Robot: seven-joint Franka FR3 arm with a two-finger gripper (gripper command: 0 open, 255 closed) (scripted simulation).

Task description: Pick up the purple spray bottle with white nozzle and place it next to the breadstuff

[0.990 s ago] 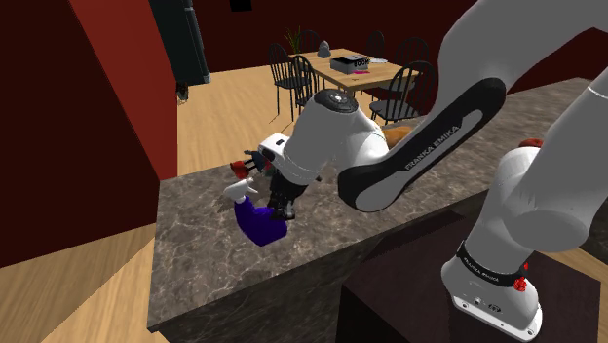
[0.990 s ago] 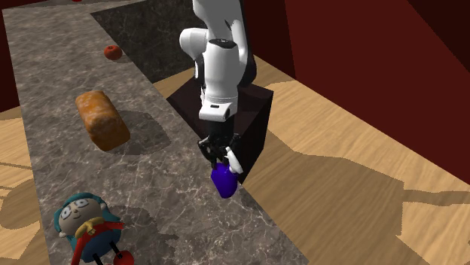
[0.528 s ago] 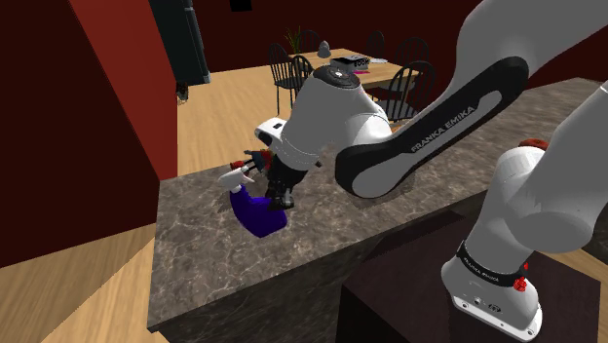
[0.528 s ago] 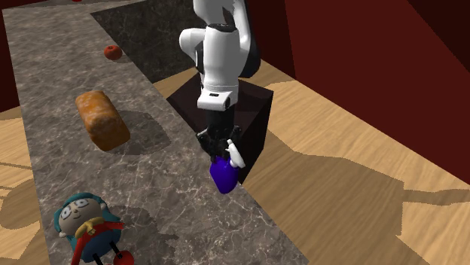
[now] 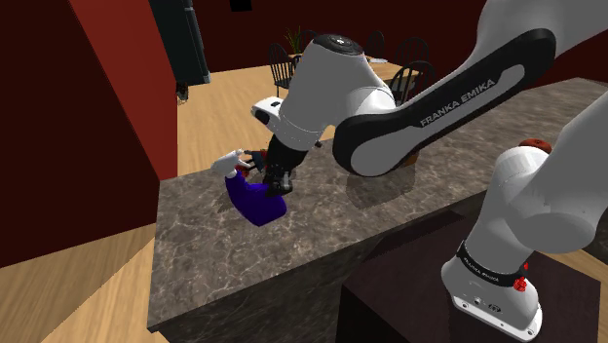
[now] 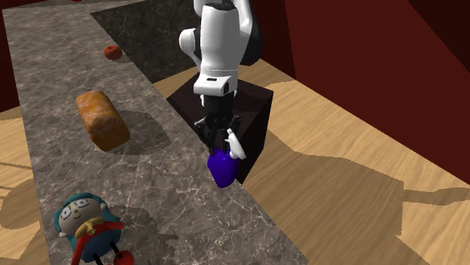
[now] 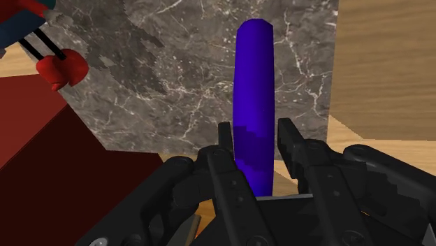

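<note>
The black gripper (image 6: 219, 140) is pinching the purple spray bottle (image 6: 222, 168) by its body, away from its white nozzle (image 6: 235, 145), its fingers (image 7: 225, 143) pressing on either side of the body. The bottle is hanging tilted at the counter (image 6: 166, 203) edge nearest the stand (image 6: 260, 120), well apart from the brown bread loaf (image 6: 102, 118), toward the second exterior view's lower right of it. A blue-haired toy figure (image 6: 86, 226) is lying on the counter toward that view's bottom from the loaf, and a small red fruit (image 6: 112, 52) is lying beyond the loaf toward the top.
</note>
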